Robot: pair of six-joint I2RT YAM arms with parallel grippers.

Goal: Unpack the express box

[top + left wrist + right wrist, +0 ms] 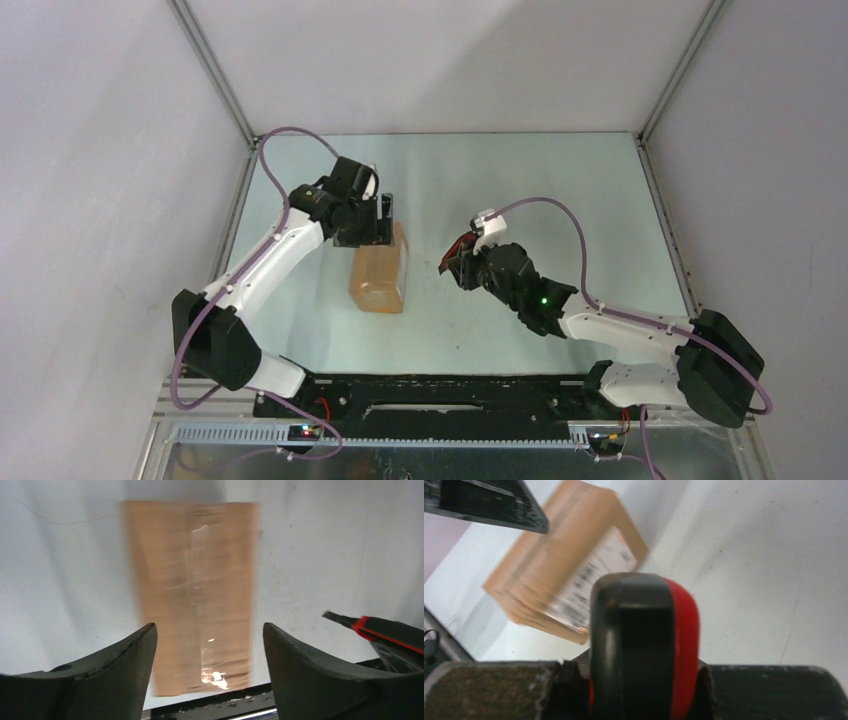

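The express box [380, 275], a brown cardboard carton, is falling toward the table left of centre. In the left wrist view the express box [192, 580] is blurred and runs lengthwise between the fingers. My left gripper [209, 627] stands open over the box's far end, its jaws narrower than the box. My left gripper [375, 225] hides that end in the top view. My right gripper [462, 262] hovers to the right of the box, shut on a red-and-black utility knife [644, 645]. The box's white label [584, 585] faces the right wrist camera.
The knife's blade tip [335, 616] points toward the box from the right in the left wrist view. White walls close in the table on the left, back and right. A black rail [430, 385] runs along the near edge between the arm bases.
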